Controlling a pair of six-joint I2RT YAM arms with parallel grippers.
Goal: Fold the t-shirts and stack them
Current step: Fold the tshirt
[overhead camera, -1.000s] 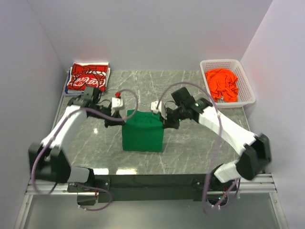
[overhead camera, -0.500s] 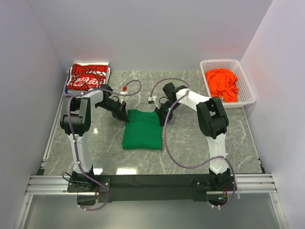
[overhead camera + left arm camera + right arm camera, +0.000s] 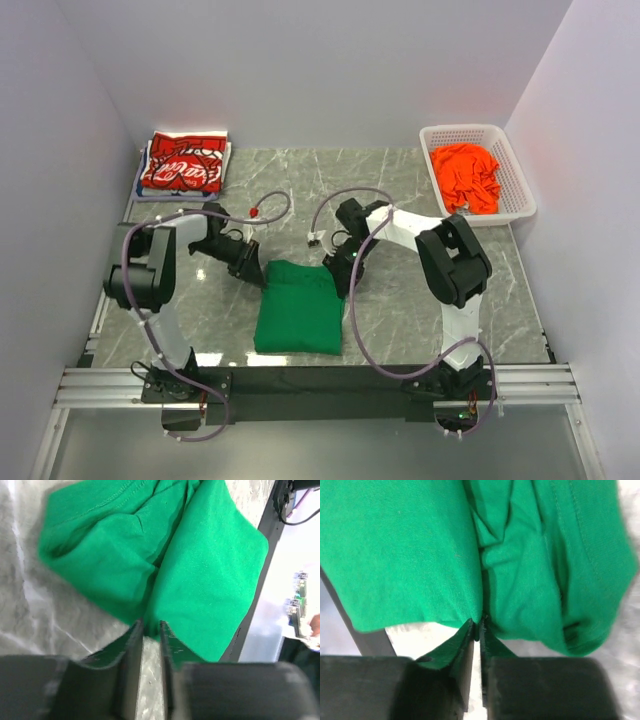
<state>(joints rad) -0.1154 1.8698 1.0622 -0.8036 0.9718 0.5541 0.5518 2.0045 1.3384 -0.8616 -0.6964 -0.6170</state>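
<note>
Soft, light and limp, the green t-shirt (image 3: 297,318) suits a far-corner pinch; the left hand (image 3: 151,626) and right hand (image 3: 480,625) sit barely parted there, and one cannot tell whether they grip.

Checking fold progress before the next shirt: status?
Left tool slightly open, right tool grip unclear, both at green t-shirt far corners. Shirt folded flat. Nothing blocking.
</note>
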